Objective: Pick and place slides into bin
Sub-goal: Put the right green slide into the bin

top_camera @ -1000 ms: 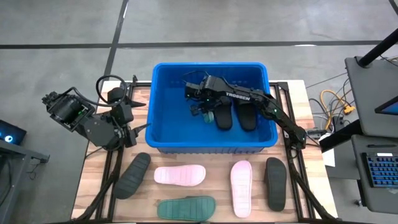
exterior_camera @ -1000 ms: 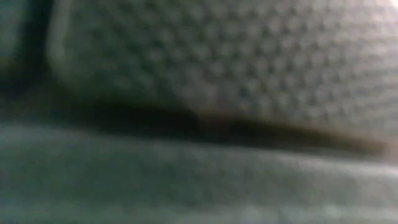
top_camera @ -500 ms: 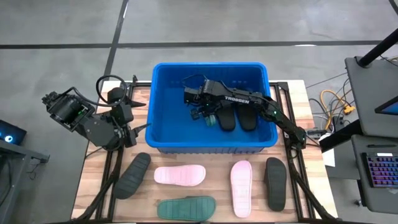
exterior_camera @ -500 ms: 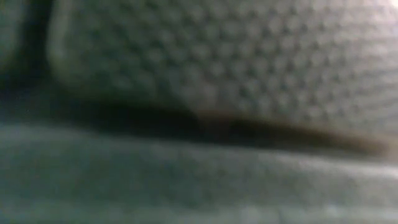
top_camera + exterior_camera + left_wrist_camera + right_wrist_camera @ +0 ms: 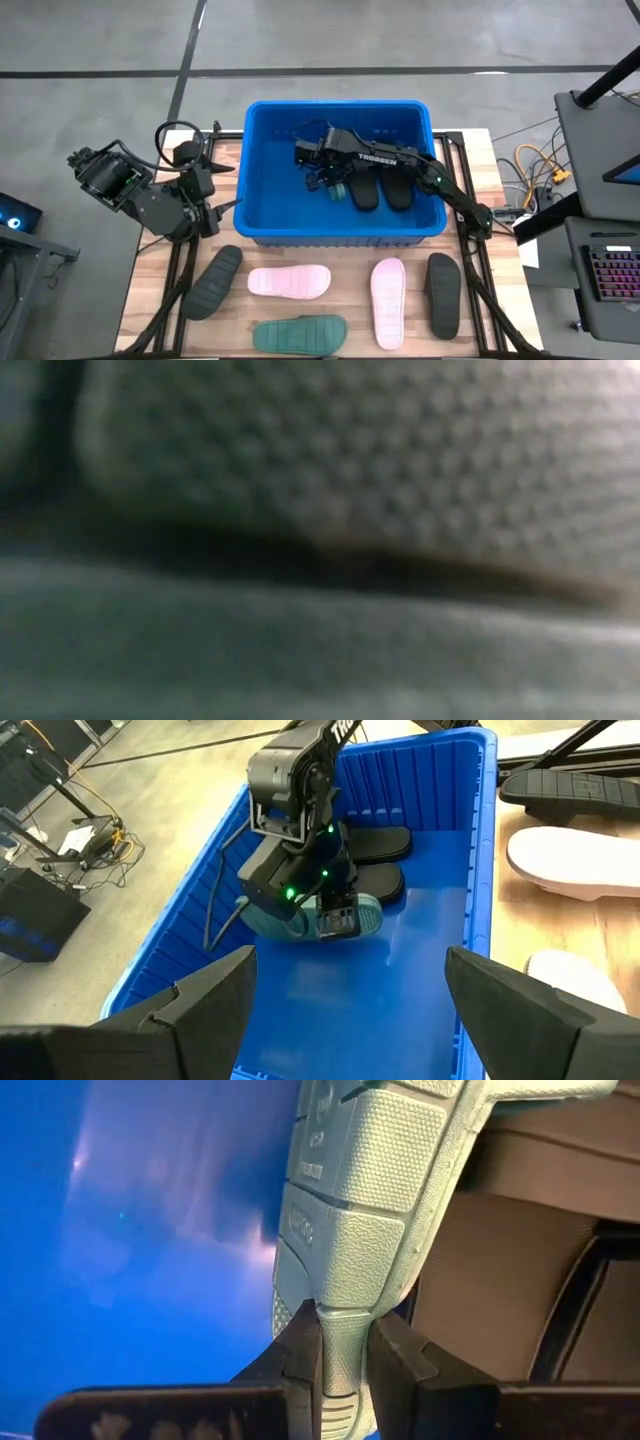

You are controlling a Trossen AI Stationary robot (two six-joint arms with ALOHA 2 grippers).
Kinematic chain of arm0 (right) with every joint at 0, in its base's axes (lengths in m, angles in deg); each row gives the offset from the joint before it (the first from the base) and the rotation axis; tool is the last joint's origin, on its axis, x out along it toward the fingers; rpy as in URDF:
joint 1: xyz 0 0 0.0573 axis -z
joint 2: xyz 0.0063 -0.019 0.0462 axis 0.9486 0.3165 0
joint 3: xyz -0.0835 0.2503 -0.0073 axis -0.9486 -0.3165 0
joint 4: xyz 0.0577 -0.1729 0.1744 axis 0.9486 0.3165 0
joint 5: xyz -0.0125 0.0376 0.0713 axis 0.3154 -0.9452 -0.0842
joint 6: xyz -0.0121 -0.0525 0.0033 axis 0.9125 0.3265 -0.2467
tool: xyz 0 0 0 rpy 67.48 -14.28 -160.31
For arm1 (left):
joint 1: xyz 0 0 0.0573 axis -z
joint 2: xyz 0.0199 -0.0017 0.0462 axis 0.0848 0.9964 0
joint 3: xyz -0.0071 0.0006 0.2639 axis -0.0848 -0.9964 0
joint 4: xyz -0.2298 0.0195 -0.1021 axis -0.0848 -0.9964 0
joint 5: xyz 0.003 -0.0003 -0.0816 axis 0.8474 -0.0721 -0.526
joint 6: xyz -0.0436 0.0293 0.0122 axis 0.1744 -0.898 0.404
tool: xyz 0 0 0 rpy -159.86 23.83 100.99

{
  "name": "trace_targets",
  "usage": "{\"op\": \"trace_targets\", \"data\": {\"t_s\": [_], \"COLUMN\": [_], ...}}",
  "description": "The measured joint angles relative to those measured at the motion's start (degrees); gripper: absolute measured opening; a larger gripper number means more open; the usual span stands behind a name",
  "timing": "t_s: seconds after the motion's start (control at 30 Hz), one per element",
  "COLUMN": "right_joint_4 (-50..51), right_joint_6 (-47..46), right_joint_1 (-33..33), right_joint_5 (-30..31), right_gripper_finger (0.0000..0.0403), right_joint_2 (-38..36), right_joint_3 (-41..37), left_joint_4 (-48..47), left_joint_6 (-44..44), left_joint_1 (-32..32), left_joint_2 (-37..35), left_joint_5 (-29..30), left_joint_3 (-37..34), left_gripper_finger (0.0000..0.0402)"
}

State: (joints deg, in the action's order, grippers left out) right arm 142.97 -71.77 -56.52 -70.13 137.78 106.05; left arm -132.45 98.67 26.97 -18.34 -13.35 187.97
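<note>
A pebbled green slide (image 5: pixel 360 1230) is pinched by the right end effector (image 5: pixel 335 915) inside the ribbed blue bin (image 5: pixel 262 150), beside 2 black slides (image 5: pixel 380 185). The left end effector (image 5: pixel 345 1020) is held spread open outside the bin's rim.

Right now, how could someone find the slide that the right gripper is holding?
Look inside the blue bin. Two black slides lie side by side there, and beside them the right gripper pinches a pale green slide by its edge. It is the only green one in the bin.

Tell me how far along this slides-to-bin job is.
Done: two black slides lie in the bin. In hand: the right gripper pinches a green slide inside the bin. Left: five on the table, two pink, two charcoal, one green. The left gripper waits, open.
</note>
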Motion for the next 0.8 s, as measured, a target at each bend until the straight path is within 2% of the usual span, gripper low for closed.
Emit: {"op": "trace_targets", "data": {"t_s": [0.4, 0.8], "right_joint_4": [-3.9, -0.1], "right_joint_6": [1.8, 1.4], "right_joint_1": [0.3, -0.4], "right_joint_5": [0.4, 4.1], "right_gripper_finger": [0.0055, 0.0054], "right_joint_2": [0.8, 0.9], "right_joint_3": [0.0, 0.0], "left_joint_4": [0.1, 0.7], "left_joint_6": [0.1, 1.3], "left_joint_1": [0.0, 0.0], "left_joint_2": [0.2, 0.4], "left_joint_5": [-0.7, -1.6], "left_joint_3": [0.0, 0.0], "left_gripper_finger": [0.0306, 0.0306]}}
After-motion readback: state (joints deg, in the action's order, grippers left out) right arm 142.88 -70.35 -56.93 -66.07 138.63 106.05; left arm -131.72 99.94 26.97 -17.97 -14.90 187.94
